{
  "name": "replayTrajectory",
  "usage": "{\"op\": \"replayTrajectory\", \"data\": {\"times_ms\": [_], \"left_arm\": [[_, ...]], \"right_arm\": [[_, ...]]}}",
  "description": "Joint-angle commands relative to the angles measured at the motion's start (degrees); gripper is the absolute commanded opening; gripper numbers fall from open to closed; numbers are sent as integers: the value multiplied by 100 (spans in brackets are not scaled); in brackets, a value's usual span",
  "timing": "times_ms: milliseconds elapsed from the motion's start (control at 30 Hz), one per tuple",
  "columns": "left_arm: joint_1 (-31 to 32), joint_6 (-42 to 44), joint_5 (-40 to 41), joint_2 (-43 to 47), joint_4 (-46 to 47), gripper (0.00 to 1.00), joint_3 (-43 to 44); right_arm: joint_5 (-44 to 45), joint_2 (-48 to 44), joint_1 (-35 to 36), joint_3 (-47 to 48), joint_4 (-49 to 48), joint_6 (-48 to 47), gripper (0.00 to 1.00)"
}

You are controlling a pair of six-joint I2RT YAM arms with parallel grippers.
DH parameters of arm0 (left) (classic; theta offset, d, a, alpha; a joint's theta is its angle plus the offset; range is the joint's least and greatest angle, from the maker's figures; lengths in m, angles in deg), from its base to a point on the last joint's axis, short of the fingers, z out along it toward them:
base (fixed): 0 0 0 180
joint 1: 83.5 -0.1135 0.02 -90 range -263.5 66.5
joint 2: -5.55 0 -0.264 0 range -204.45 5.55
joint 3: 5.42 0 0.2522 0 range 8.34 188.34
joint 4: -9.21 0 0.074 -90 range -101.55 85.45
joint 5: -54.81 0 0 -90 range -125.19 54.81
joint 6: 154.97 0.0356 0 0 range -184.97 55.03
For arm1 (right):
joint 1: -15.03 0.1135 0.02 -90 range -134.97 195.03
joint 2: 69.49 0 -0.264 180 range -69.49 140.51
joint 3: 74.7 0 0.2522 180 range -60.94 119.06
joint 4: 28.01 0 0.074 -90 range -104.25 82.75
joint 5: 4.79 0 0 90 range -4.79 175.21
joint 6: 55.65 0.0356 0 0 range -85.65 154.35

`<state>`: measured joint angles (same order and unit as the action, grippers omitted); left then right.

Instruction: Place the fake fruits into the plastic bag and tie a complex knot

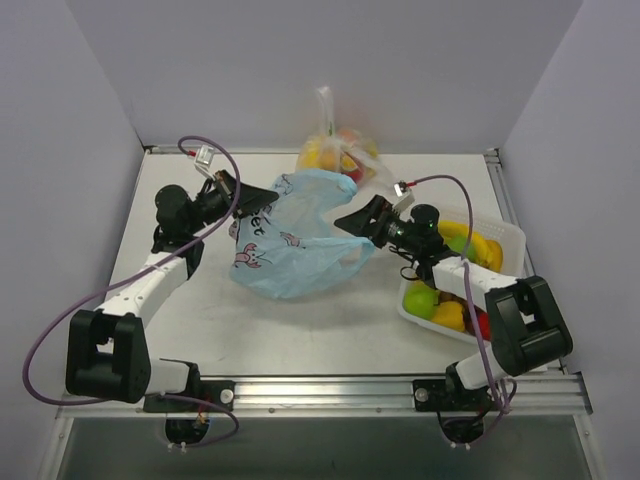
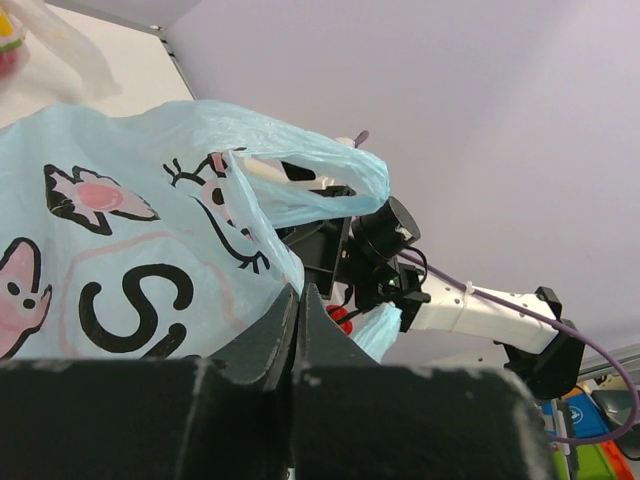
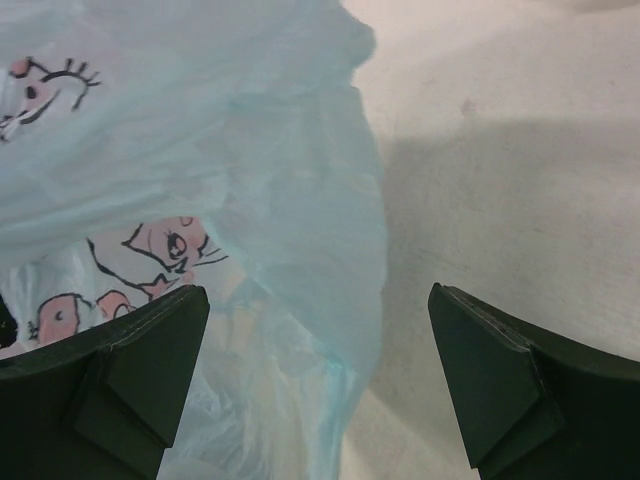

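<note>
The light-blue plastic bag (image 1: 300, 235) with its pink-and-black cartoon print hangs from my left gripper over the table's middle. My left gripper (image 1: 238, 190) is at its left edge; in the left wrist view the jaws (image 2: 297, 293) are shut, with a fold of the plastic bag (image 2: 150, 230) running into them. My right gripper (image 1: 352, 222) stands open at the bag's right end, and the plastic bag (image 3: 290, 220) hangs between its wide-apart fingers (image 3: 150, 370) without being pinched. The fake fruits (image 1: 450, 312), green, yellow and red, lie in a white tray. The knot is out of view.
The white tray (image 1: 510, 232) sits at the right, under my right arm. A clear bag (image 1: 335, 150) holding more fruit stands at the back against the wall. Grey walls close in the table on three sides. My right arm (image 2: 470, 305) shows in the left wrist view.
</note>
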<state>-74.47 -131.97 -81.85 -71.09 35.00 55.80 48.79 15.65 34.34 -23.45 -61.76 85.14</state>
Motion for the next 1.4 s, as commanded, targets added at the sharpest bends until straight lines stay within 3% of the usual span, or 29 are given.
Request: {"op": "replayTrajectory", "data": {"times_ms": [0, 300, 367, 433, 467, 567, 800, 900, 933, 967, 1000, 1067, 1133, 1300, 1367], "left_arm": [[-42, -322, 25, 0, 659, 0, 9], [-174, -647, 51, -35, 799, 0, -70], [-201, -717, -1, -44, 861, 0, -114], [-227, -788, -72, 0, 923, 0, -219], [-279, -788, -220, 17, 940, 0, -237], [-577, -867, -527, 44, 1072, 0, -352], [-1553, -621, -1555, -271, 994, 0, -194], [-1563, -770, -1759, -386, 984, 0, -228], [-1528, -857, -1759, -421, 1028, 0, -263], [-1493, -1093, -1742, -430, 1342, 0, -307], [-1449, -1226, -1698, -448, 1519, 0, -369], [-1352, -1629, -1549, -466, 1913, 0, -396], [-1334, -1903, -1443, -501, 2135, 0, -396], [-1326, -2624, -1101, -571, 2593, 0, -290], [-1300, -2739, -1039, -589, 2593, 0, -194]], "right_arm": [[100, -25, 370, 319, -1069, -112, 100], [477, 993, 934, 609, -647, -236, 100], [566, 1162, 899, 654, -584, -210, 94], [497, 1276, 838, 794, -593, -131, 76], [392, 1268, 724, 864, -619, -95, 49], [-145, 918, 461, 1101, -550, 37, 0], [-1076, -339, -944, 1550, 1023, -209, 0], [-1104, -376, -1061, 1839, 1961, -935, 0], [-1043, -332, -870, 1988, 2713, -1261, 31], [-885, -297, -737, 2016, 2886, -1786, 52], [-388, -305, -570, 1868, 2922, -1931, 62], [-85, -236, -219, 1081, 1777, -1802, 77], [21, -34, -86, 734, 540, -1442, 84], [39, 467, 424, 190, -556, -1117, 87], [74, 573, 486, -13, -1460, -878, 87]]}}
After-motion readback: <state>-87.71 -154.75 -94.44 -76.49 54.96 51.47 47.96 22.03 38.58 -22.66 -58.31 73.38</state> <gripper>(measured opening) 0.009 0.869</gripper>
